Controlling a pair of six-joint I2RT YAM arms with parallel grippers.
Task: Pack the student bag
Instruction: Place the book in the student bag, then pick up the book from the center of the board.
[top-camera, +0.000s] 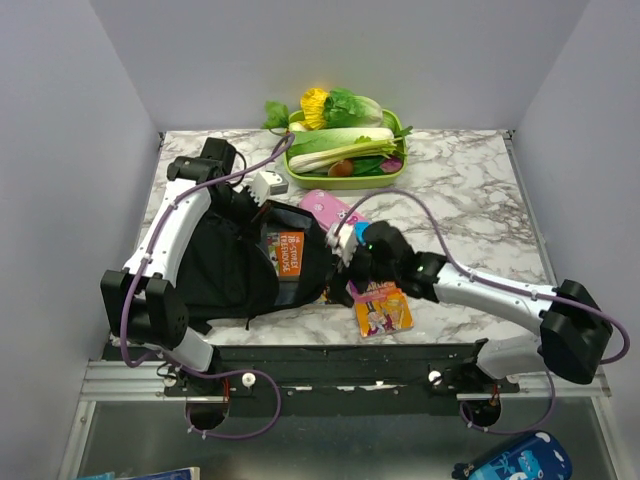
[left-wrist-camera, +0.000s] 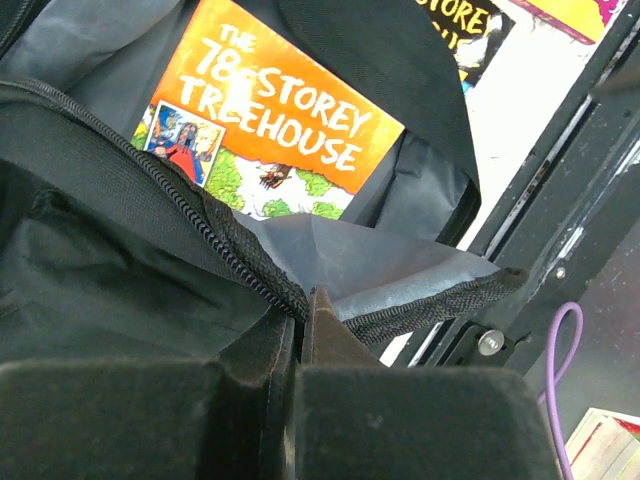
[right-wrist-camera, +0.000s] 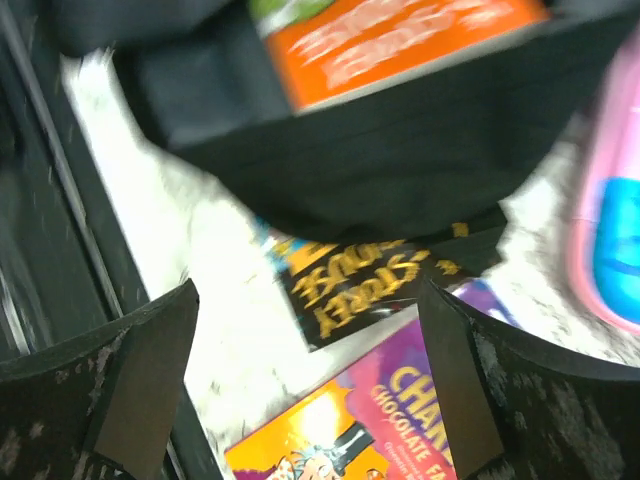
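A: Overhead view. Marble-patterned table (top-camera: 470, 190) fills the middle of the frame. Where is the student bag (top-camera: 225, 270)?

B: Left of centre, lying on the table, black, mouth turned toward the right of the frame. Grey lining shows inside it.

A: Next in size?

B: Green tray (top-camera: 296, 180) at top centre, heaped with vegetables (top-camera: 345, 145). It sits above the bag in the frame and is not touching it. Pink pencil case (top-camera: 330, 208) is just below the tray, beside the bag's upper right corner.

A: Books?

B: Orange book (left-wrist-camera: 280, 130) sits in the bag's mouth, cover up, title legible in the left wrist view. Purple-and-yellow book (top-camera: 383, 312) lies flat on the table at lower centre, just right of the bag. Black book (right-wrist-camera: 370, 285) with gold lettering lies next to it, partly under the bag's edge.

A: Grippers?

B: Left gripper (left-wrist-camera: 300, 310) is clenched on the bag's zipped rim, with fabric pinched between the fingers. Right gripper (right-wrist-camera: 310, 370) is released, fingers spread wide with nothing between them, above the two books at the bag's mouth.
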